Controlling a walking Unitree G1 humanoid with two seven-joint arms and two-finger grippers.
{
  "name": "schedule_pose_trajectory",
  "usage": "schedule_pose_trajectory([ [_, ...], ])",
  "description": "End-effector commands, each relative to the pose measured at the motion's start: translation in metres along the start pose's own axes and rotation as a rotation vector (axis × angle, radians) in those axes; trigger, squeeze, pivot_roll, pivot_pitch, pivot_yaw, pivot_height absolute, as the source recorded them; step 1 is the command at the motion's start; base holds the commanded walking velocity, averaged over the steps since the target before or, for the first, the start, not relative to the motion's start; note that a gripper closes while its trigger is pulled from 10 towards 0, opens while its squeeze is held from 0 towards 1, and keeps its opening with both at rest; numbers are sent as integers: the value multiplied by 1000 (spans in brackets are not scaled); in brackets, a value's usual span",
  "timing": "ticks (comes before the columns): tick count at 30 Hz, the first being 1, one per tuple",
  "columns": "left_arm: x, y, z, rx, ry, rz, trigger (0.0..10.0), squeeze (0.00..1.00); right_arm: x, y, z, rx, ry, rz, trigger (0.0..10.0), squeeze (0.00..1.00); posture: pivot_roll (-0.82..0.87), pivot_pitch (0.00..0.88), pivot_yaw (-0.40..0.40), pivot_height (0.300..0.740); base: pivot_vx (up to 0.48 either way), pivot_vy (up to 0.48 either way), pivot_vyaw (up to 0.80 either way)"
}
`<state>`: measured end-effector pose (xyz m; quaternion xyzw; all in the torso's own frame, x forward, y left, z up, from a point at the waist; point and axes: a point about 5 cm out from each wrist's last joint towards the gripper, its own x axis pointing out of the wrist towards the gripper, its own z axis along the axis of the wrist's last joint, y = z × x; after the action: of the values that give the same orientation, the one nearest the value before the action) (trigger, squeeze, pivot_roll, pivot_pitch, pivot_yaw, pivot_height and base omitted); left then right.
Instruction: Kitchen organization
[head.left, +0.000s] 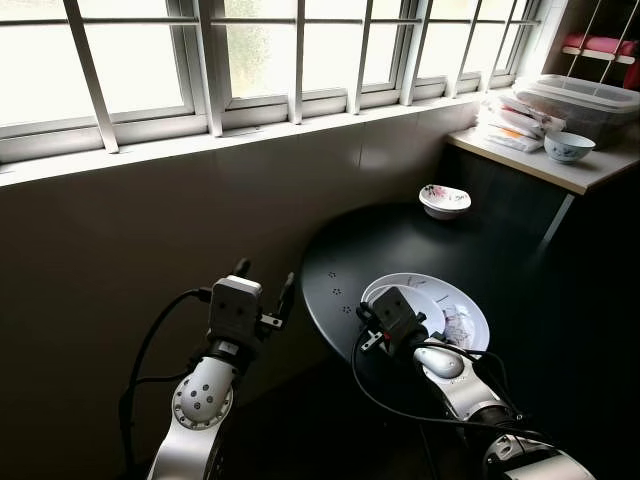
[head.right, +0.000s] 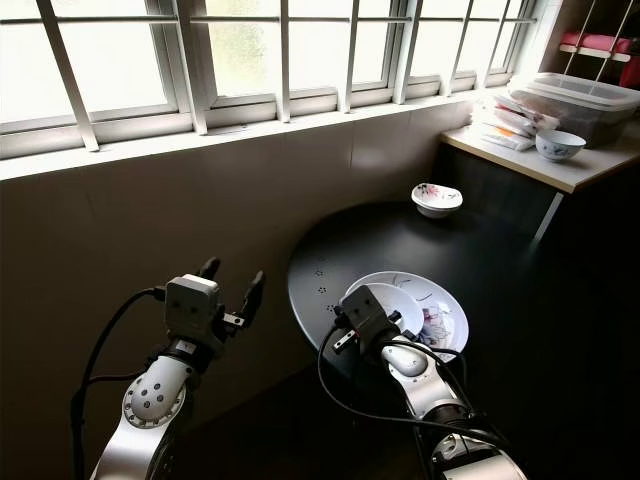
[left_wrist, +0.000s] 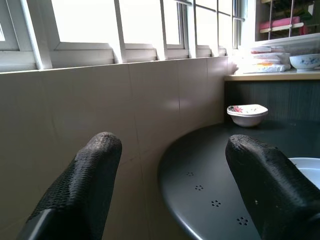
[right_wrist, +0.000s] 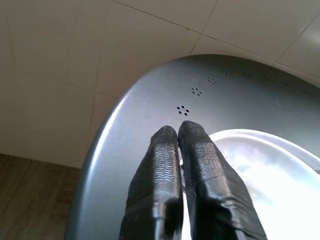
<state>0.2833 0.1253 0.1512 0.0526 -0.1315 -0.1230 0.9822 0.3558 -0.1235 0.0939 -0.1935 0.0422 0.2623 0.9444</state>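
We read no legible writing on the packets (head.left: 512, 128) stacked on the side counter (head.left: 580, 172). The right gripper (right_wrist: 177, 131) has its fingers pressed together, holding nothing, over the near rim of the white plate (head.left: 470, 312) on the round dark table (head.left: 350, 250). The left gripper (head.left: 265, 283) hovers beside the table, fingers well apart and empty; a small floral bowl (head.left: 445, 200) sits at the table's far edge.

Both head views look down from above at the round dark table (head.left: 340, 250) and window wall. The left wrist view faces low across it; the right wrist view hovers close over its near-left rim.
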Motion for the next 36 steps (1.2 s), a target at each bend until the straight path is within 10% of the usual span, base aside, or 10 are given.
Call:
schedule_pose_trajectory([
  [1, -2, -3, -5, 3, 19, -12, 10000, 0, -1, -7, 1, 17, -2, -32, 0, 0, 130, 0, -63, 740, 0, 0, 0],
  [8, -2, -3, -6, 4, 24, -13, 10000, 0, -1, -7, 5, 11, -31, -67, 0, 0, 129, 0, -61, 740, 0, 0, 0],
  [23, -1, -4, -7, 0, 25, -14, 10000, 0, 3, 7, 43, -389, -217, -44, 0, 0, 120, 0, -59, 740, 0, 0, 0],
  [30, -1, -4, -7, 0, 25, -13, 10000, 0, 4, 6, 36, -265, -161, -72, 0, 0, 122, 0, -61, 740, 0, 0, 0],
  [31, -1, -4, -7, 0, 26, -13, 10000, 0, 4, 3, 35, -226, -149, -101, 4157, 0, 122, 0, -61, 740, 0, 0, 0],
  [32, -1, -4, -7, 1, 26, -13, 10000, 0, 4, 1, 34, -201, -141, -121, 4157, 0, 122, 0, -61, 740, 0, 0, 0],
  [33, -1, -3, -7, 1, 27, -13, 10000, 0, 3, -3, 39, -147, -175, -140, 10000, 1000, 121, 0, -60, 740, 0, 0, 0],
  [36, -1, -4, -8, 0, 27, -15, 10000, 0, 1, -13, 43, -15, -203, -171, 10000, 1000, 118, 0, -58, 740, 0, 0, 0],
])
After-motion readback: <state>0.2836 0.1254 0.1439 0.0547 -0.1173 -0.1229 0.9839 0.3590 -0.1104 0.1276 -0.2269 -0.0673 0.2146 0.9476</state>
